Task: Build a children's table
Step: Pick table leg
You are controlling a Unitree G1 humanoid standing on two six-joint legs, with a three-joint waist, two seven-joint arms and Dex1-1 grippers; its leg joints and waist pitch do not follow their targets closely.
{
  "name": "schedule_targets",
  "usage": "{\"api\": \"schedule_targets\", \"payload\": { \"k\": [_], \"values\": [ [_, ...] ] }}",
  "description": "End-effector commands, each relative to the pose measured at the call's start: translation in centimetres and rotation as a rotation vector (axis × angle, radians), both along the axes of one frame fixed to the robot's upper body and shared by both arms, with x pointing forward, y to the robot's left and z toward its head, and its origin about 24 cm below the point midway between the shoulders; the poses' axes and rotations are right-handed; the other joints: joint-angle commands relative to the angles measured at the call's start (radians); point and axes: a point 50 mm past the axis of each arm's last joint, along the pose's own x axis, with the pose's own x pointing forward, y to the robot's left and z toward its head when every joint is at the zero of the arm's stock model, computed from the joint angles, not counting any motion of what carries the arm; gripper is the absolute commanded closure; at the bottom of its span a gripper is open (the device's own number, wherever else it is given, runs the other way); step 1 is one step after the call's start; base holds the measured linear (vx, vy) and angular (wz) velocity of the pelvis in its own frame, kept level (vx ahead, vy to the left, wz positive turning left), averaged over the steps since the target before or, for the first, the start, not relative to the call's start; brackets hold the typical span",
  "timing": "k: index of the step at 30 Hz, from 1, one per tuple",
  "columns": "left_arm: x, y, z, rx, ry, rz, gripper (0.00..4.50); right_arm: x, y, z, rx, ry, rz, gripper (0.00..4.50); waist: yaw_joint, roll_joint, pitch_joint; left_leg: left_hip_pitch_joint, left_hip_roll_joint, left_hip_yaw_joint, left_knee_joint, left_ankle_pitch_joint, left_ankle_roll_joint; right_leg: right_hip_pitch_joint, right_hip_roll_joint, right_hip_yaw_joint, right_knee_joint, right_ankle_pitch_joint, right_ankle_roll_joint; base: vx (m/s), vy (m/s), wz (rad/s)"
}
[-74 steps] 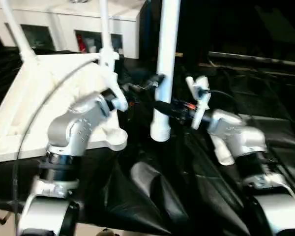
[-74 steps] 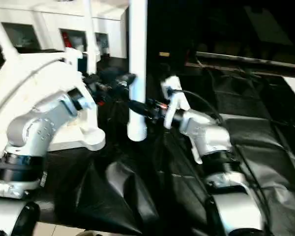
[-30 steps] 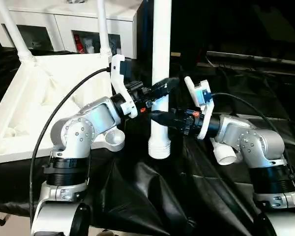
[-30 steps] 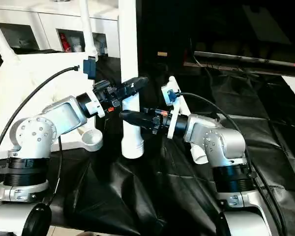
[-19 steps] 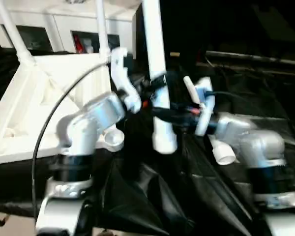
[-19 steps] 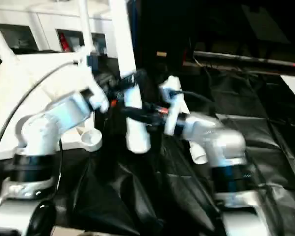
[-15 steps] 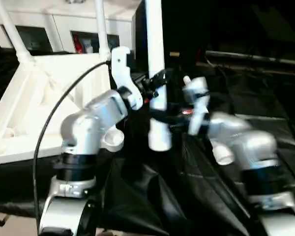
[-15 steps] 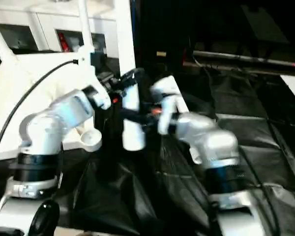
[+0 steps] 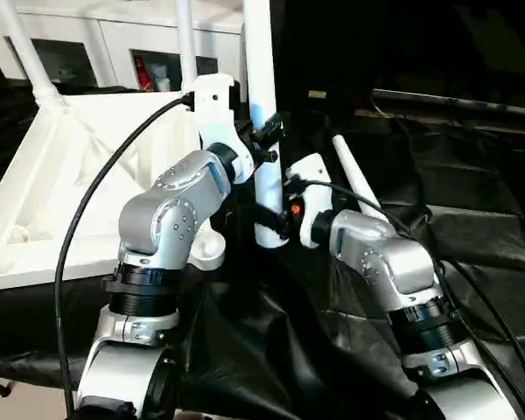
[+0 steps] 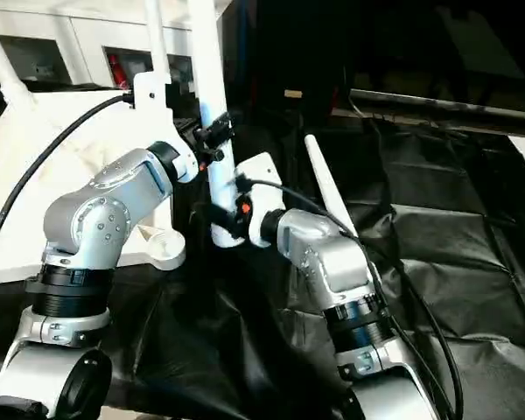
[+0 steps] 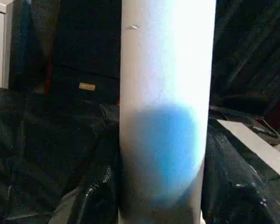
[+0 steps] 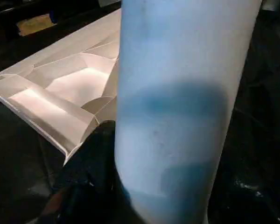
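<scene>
Leg (image 9: 261,122) is upright, long axis near vertical, pinched between both grippers in front of the robot. Left gripper (image 9: 264,144) has its jaws clenched on the leg partway up; right gripper (image 9: 276,219) grasps it near the bottom end. Both wrist views look straight at the tube at close range.

Key relation: the open corner socket (image 9: 206,254) on the tabletop (image 9: 87,166) sits just to the robot's left of the leg's bottom end and a bit lower. So the next move looks like a short shift left, then down, keeping the leg plumb.

Tabletop lies underside up on the black-draped counter (image 9: 472,219), two legs (image 9: 184,44) already standing in its far corners. Another leg (image 9: 354,179) lies loose behind the right arm.

Risk as I judge it: bottom end catching the socket rim if the tilt is off.
</scene>
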Motion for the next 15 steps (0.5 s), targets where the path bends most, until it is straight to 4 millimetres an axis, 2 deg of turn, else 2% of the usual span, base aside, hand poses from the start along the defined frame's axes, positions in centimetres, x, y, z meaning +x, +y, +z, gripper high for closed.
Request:
{"api": "schedule_targets", "payload": {
  "k": [1, 6, 7, 8, 10, 11, 15],
  "values": [
    [0.1, -0.3, 1.1, 0.004, -0.042, 0.006, 2.66, 0.0, 0.3, 0.2, -0.009, -0.009, 0.019, 2.39, -0.002, 0.003, -0.088, 0.009, 0.012, 0.000, -0.074, -0.060, 0.002, 0.079, -0.054, 0.045, -0.064, -0.109, -0.189, 0.000, 0.000, 0.00],
    [0.3, 0.2, 1.1, 0.046, -0.068, 0.025, 2.66, -0.1, -0.1, 0.7, 0.042, -0.004, 0.085, 2.45, 0.001, 0.005, -0.088, 0.010, 0.014, -0.001, -0.075, -0.073, 0.002, 0.079, -0.054, 0.044, -0.067, -0.135, -0.177, 0.000, 0.000, 0.00],
    [0.4, 0.7, 1.4, -0.047, -0.056, -0.007, 2.31, -0.5, -0.4, 1.1, 0.067, -0.022, 0.161, 2.46, 0.000, 0.003, -0.087, 0.009, 0.012, 0.000, -0.074, -0.076, 0.003, 0.080, -0.054, 0.045, -0.068, -0.133, -0.180, 0.000, 0.000, 0.00],
    [0.4, 0.9, 1.4, -0.065, -0.051, -0.019, 1.96, -0.6, -0.5, 1.2, 0.072, -0.035, 0.182, 2.46, 0.002, 0.002, -0.088, 0.009, 0.012, 0.001, -0.074, -0.076, 0.005, 0.081, -0.055, 0.045, -0.068, -0.130, -0.183, 0.000, 0.000, 0.00],
    [0.1, 1.5, 1.4, -0.155, -0.023, -0.125, 1.90, -1.4, -1.1, 2.0, 0.118, -0.091, 0.299, 2.48, 0.004, 0.001, -0.088, 0.008, 0.010, 0.002, -0.072, -0.079, 0.011, 0.084, -0.055, 0.044, -0.066, -0.126, -0.189, 0.000, 0.000, 0.00],
    [-0.1, 2.0, 1.3, -0.196, -0.012, -0.191, 1.75, -1.9, -1.5, 2.4, 0.145, -0.110, 0.365, 2.49, 0.004, 0.004, -0.087, 0.007, 0.012, 0.000, -0.073, -0.075, 0.025, 0.082, -0.055, 0.044, -0.065, -0.113, -0.194, 0.000, 0.000, 0.00],
    [-0.5, 2.9, 0.9, -0.205, -0.004, -0.275, 1.30, -2.9, -2.6, 2.9, 0.159, -0.118, 0.507, 2.50, 0.006, 0.004, -0.089, 0.010, 0.013, 0.001, -0.070, -0.060, 0.040, 0.081, -0.052, 0.043, -0.062, -0.093, -0.215, 0.000, 0.000, 0.00]
  ]
}}
